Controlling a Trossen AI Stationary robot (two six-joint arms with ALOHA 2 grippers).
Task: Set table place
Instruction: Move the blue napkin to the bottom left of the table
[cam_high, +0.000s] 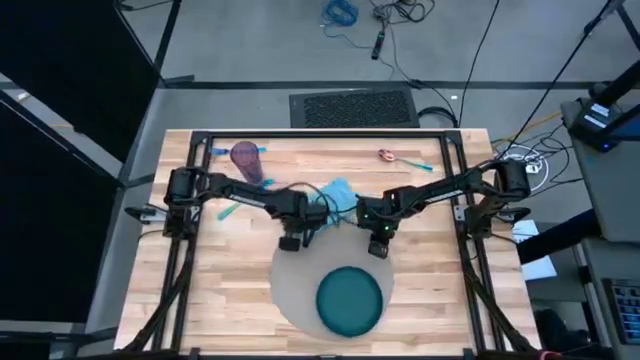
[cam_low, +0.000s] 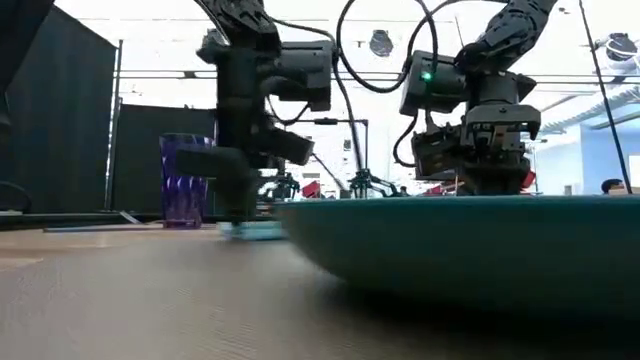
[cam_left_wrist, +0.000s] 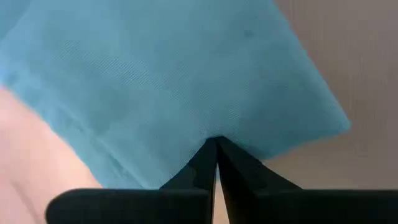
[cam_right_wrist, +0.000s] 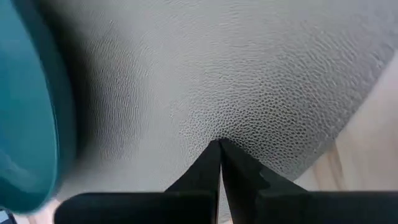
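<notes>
The round grey placemat (cam_high: 296, 290) lies on the table (cam_high: 200, 300) near its front edge, and the dark teal plate (cam_high: 350, 300) rests flat on the mat's right half. A light blue napkin (cam_high: 337, 192) lies crumpled on the wood beyond the mat. My left gripper (cam_high: 292, 240) is down at the table by the mat's far left rim, shut on the napkin (cam_left_wrist: 186, 74). My right gripper (cam_high: 378, 246) is low at the mat's far right rim, shut and empty just above the placemat (cam_right_wrist: 249, 81), with the plate (cam_right_wrist: 25, 106) close beside it. My left gripper pinches the napkin's edge (cam_left_wrist: 214, 134) between its two fingertips. The cloth puckers into a notch where they meet. One layer or several, I cannot tell. The napkin lies spread on the table beyond the fingers. My right gripper has its fingertips closed on nothing over the placemat's far right part (cam_right_wrist: 217, 135), and the mat's surface lies flat beneath them. The fingers come from above, slanting down. The mat stays flat on the table under the plate.
A purple tumbler (cam_high: 247, 160) stands at the far left. A spoon with a teal handle (cam_high: 398, 158) lies at the far right, and teal cutlery (cam_high: 226, 211) lies under the left arm. Bare wood shows left and right of the mat.
</notes>
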